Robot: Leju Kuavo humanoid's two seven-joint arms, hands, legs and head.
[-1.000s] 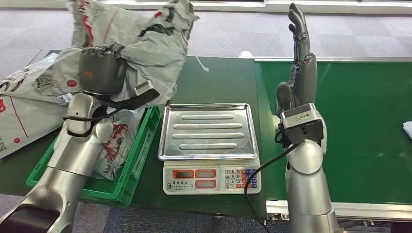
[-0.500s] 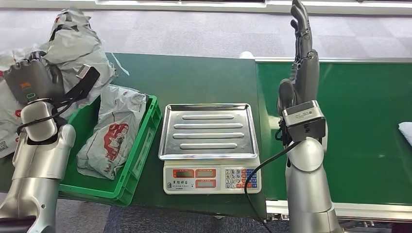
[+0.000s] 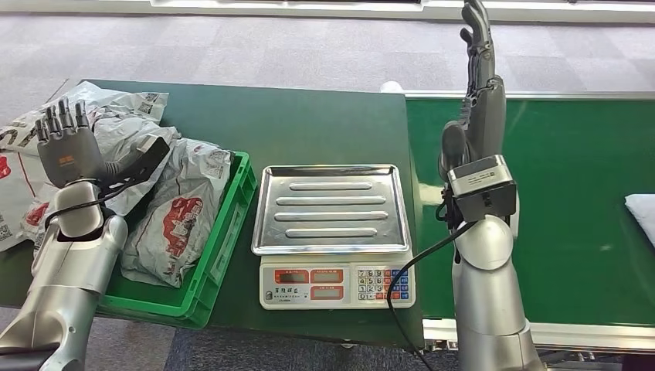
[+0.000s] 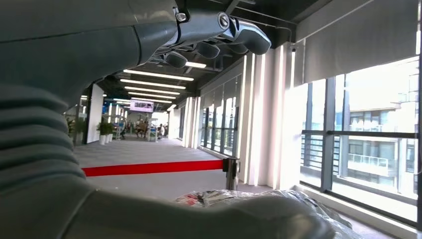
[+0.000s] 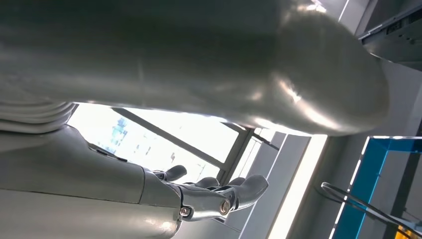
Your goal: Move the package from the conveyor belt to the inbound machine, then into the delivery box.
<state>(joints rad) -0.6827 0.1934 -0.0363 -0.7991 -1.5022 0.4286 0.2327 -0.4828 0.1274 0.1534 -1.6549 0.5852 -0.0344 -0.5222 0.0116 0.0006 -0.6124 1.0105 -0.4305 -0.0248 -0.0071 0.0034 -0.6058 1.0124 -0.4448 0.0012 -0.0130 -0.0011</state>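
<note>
A crumpled grey package (image 3: 127, 131) lies at the far left, over the back left part of the green crate (image 3: 224, 247) and the bags beside it. My left hand (image 3: 66, 143) stands just in front of it, fingers spread and pointing up, holding nothing. In the left wrist view the left hand (image 4: 214, 35) is empty, with the grey package (image 4: 259, 196) beyond the thumb. My right hand (image 3: 480, 85) is raised flat above the conveyor belt (image 3: 571, 193), fingers straight up and empty. The right hand (image 5: 219, 194) is also empty in its wrist view. A white package (image 3: 641, 212) lies on the belt at the right edge.
A red-and-white printed bag (image 3: 181, 209) lies inside the crate. More grey bags (image 3: 15, 178) are piled on the table left of it. The scale with its steel tray (image 3: 332, 205) and keypad (image 3: 378, 284) stands between crate and belt.
My left arm swung left and down with the grey package and let it go by the crate; the hand is now empty. The white package on the belt moved slightly left.
</note>
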